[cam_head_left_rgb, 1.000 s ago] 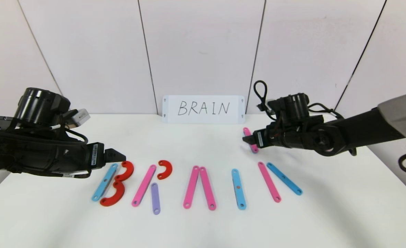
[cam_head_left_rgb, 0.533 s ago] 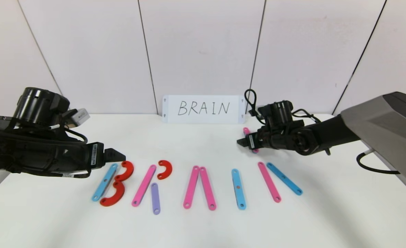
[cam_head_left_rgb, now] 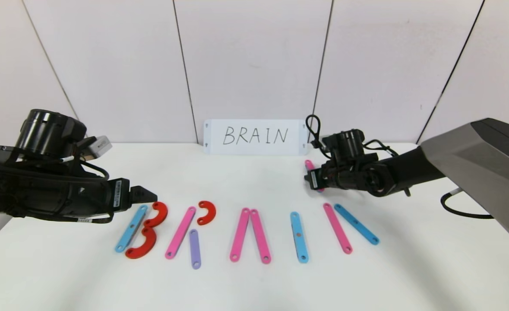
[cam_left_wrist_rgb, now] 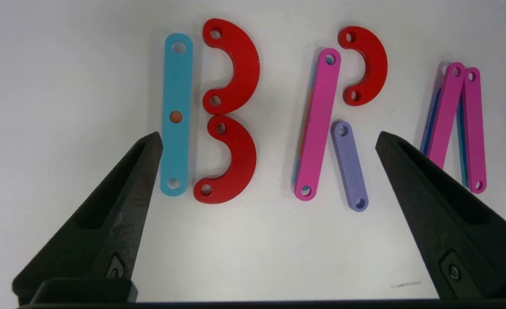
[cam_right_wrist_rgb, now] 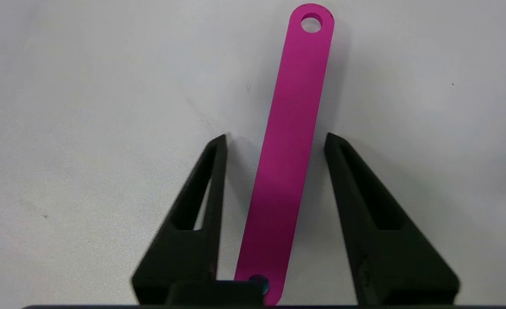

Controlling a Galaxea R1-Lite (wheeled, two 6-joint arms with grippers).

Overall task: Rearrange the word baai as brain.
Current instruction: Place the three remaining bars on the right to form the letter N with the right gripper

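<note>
Behind the letters, right claw (cam_head_left_rgb: 309,179) straddles a loose pink strip (cam_right_wrist_rgb: 289,141), prongs not touching; left claw (cam_head_left_rgb: 150,196) released.

The head camera looks forward and down across the white counter (cam_head_left_rgb: 254,285). Each wrist camera looks closely down past its own fingers; the left one shares the red arcs (cam_left_wrist_rgb: 231,111) with the head view.

A lab test bench: bare white table (cam_head_left_rgb: 254,285), plain panelled wall (cam_head_left_rgb: 254,60), handwritten card (cam_head_left_rgb: 255,137).
</note>
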